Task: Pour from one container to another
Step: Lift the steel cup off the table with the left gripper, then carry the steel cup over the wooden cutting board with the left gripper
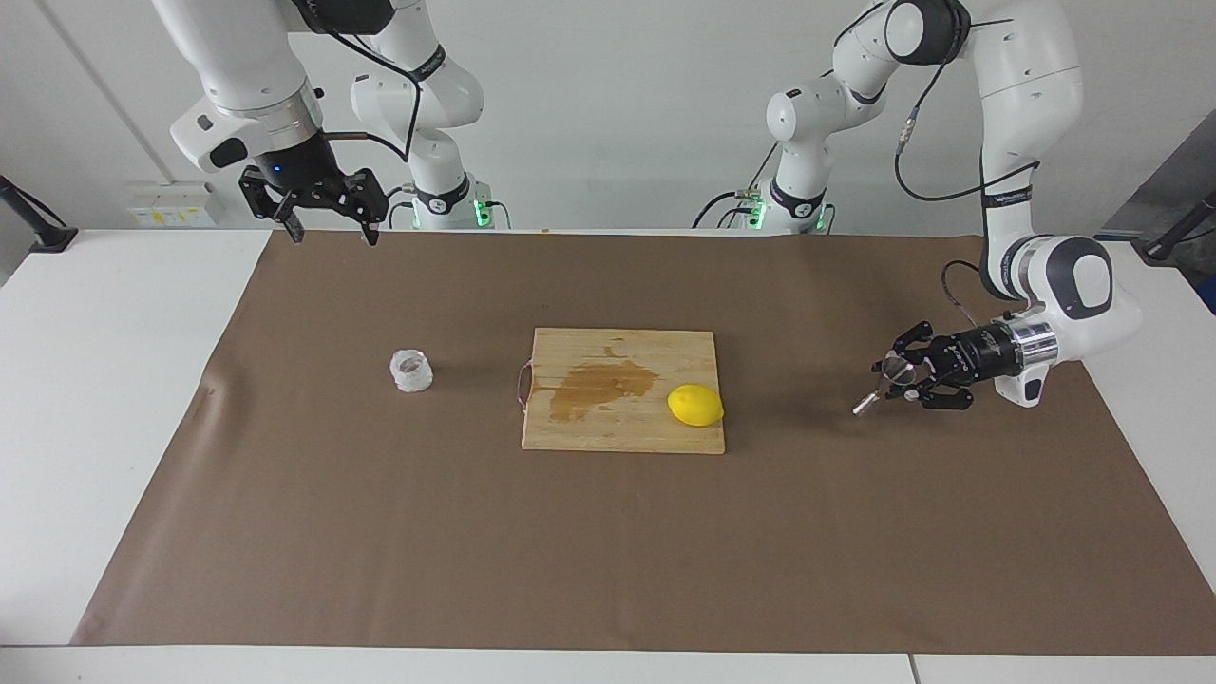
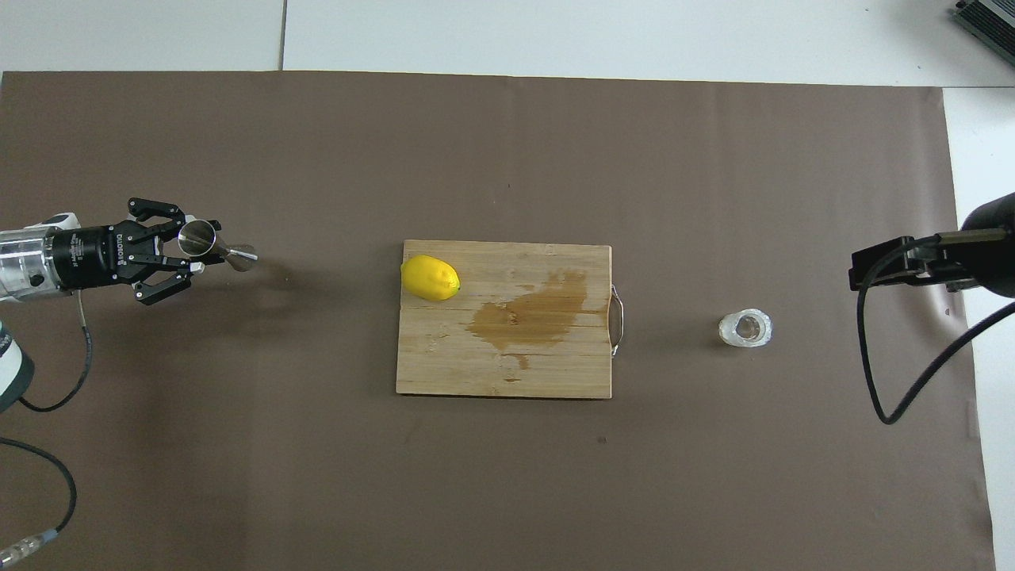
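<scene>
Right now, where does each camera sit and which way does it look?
Facing view: high across the table, looking back at both robots; both arms show in part, cut off at the top, left pincer shut on the jigger, right pincer open, waiting above the mat's edge.
Overhead view: high above the robots' end, looking forward and steeply down; only the left pincer with the jigger and part of the right arm show.
Shared, half a turn apart: cutting board, lemon, glass cup.
</scene>
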